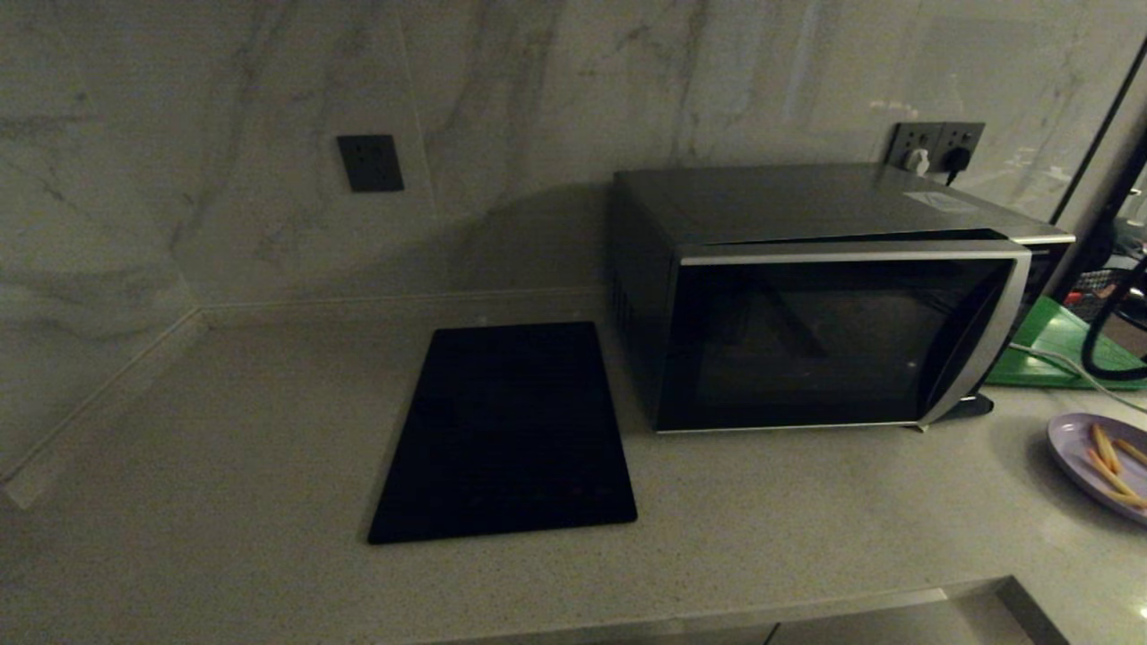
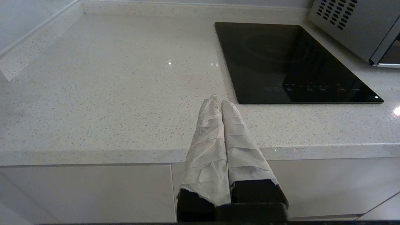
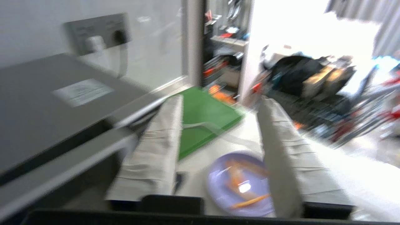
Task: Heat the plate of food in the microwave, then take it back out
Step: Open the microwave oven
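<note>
Cloth-wrapped fingers [image 3: 162,137] of the right claw [image 3: 218,103] stand apart with nothing between them, above the counter [image 1: 269,448] beside the microwave [image 1: 806,305]. Below them on the counter, to the microwave's right, lies the plate of food [image 1: 1075,448], a lavender plate holding a few orange-yellow sticks; in the head view the sticks run lengthwise roughly toward the microwave's front corner. The microwave's door is slightly ajar at the handle side, its dark glass facing the robot. A green board [image 1: 1057,345] lies behind the plate. A black cooktop [image 1: 511,430] sits left of the microwave. The left claw [image 2: 218,103] hangs pressed together, empty, over the counter's front edge.
</note>
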`<state>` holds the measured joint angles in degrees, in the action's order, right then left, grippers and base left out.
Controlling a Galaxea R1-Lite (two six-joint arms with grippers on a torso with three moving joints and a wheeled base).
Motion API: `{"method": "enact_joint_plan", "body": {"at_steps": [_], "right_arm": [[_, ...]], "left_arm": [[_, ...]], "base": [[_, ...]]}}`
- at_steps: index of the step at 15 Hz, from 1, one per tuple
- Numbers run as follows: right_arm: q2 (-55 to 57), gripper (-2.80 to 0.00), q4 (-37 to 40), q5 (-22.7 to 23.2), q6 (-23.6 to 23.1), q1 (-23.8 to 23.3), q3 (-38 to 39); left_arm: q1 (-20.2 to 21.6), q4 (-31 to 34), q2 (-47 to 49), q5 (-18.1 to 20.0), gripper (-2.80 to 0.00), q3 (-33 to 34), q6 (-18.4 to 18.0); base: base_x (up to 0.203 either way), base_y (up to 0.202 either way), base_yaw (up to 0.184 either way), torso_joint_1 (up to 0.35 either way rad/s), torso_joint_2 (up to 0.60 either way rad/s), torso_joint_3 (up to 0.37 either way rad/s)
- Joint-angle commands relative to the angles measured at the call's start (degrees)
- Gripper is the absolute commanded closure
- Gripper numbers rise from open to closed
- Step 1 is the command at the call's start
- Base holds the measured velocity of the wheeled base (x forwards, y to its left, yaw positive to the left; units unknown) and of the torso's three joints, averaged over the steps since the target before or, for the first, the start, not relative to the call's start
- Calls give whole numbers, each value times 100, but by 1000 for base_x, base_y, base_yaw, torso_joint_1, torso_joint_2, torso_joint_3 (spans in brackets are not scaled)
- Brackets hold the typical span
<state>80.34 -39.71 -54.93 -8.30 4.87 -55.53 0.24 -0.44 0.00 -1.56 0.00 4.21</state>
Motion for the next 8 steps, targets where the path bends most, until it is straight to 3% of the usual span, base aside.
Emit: {"method": "enact_joint_plan", "body": {"at_steps": [1,4,8], "right_arm": [[-501,0,328,603,-169,-682,5],[-680,0,2532,985,149,-970,-1081],[-414,0,7184,1608,1078,-1086,-3290]], "left_arm": [[2,0,9,-2,0,0,1],[2,0,9,-2,0,0,1],[2,0,9,-2,0,0,1]], "base": [[0,0,0,0,0,0],[0,0,0,0,0,0],[0,0,0,0,0,0]]}}
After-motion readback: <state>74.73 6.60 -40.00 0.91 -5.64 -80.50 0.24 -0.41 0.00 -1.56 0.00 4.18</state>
